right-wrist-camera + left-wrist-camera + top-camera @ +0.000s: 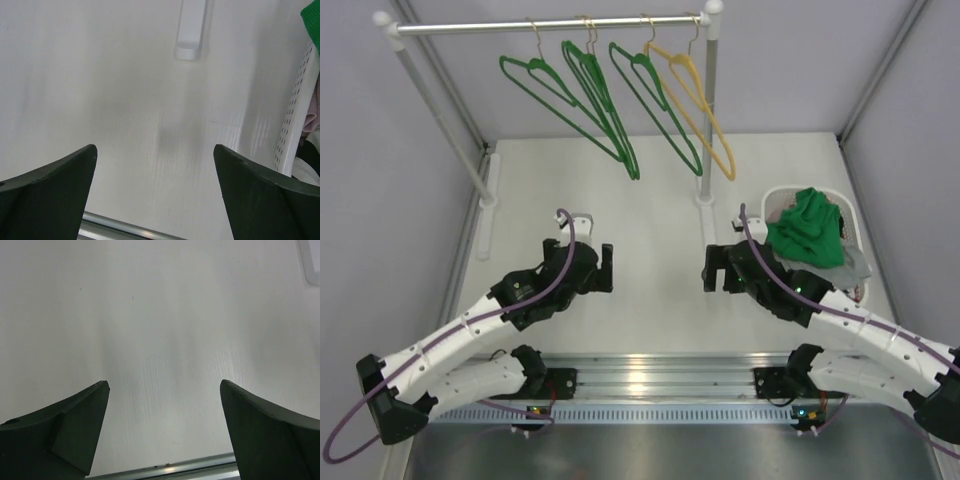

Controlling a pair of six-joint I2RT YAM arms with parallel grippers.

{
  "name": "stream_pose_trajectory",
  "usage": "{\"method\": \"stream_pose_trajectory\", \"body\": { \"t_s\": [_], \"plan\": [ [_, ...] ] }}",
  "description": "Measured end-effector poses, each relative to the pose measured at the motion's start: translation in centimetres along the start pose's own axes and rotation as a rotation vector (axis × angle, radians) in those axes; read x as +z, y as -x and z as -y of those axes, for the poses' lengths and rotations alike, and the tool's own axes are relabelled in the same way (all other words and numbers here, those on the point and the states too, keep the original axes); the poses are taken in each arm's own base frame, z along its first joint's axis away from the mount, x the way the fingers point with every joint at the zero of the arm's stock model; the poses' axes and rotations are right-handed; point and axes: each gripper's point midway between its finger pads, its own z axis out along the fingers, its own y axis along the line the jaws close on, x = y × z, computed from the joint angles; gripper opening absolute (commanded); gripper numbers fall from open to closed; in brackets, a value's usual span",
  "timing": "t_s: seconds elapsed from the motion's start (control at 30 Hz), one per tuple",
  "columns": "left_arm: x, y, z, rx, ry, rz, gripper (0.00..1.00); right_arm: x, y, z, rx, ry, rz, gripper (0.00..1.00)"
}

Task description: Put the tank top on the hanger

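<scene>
The bright green tank top [806, 228] lies crumpled in a white basket [775, 197] at the right; a corner of it shows in the right wrist view [312, 15]. Four alike green hangers [600, 100] hang on the rack's rail [470, 27] at the back, and I cannot tell which is the task's hanger. My left gripper [606, 268] is open and empty above the bare table, left of centre [164, 384]. My right gripper [710, 270] is open and empty just left of the basket [155, 146].
A yellow hanger [705, 110] hangs right of the green ones. A grey garment [855, 262] lies under the tank top in the basket, whose perforated wall [295, 125] is near my right finger. The rack's white feet [488, 190] [192, 30] rest on the table.
</scene>
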Motion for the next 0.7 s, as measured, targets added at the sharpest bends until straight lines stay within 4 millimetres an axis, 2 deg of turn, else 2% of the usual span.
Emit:
{"method": "stream_pose_trajectory", "body": {
  "t_s": [0.1, 0.17, 0.33, 0.43, 0.53, 0.6, 0.7],
  "plan": [
    [-0.1, 0.2, 0.3, -0.004, -0.015, 0.0, 0.97, -0.6, 0.5, 0.0, -0.002, -0.004, -0.004, 1.0],
    [-0.1, 0.1, 0.4, -0.004, -0.021, -0.004, 0.97, -1.3, 1.5, -0.2, -0.001, -0.006, 0.0, 1.0],
    [-0.4, 0.1, 0.6, -0.008, -0.039, -0.006, 0.97, -3.4, 6.3, -1.5, 0.039, 0.0, 0.065, 1.0],
    [-0.8, 0.3, 0.8, -0.018, -0.061, 0.001, 0.97, -3.9, 7.8, -0.9, 0.057, -0.049, 0.075, 1.0],
    [-1.1, 0.5, 1.0, -0.024, -0.078, 0.005, 0.97, -3.6, 8.0, 1.4, 0.077, -0.14, 0.047, 1.0],
    [-1.2, 0.5, 1.2, -0.025, -0.089, 0.001, 0.97, -3.4, 8.3, 4.1, 0.115, -0.225, 0.028, 0.99],
    [-1.3, 0.6, 1.4, -0.027, -0.101, -0.001, 0.98, -3.4, 8.7, 9.5, 0.202, -0.382, 0.013, 0.98]
  ]
}}
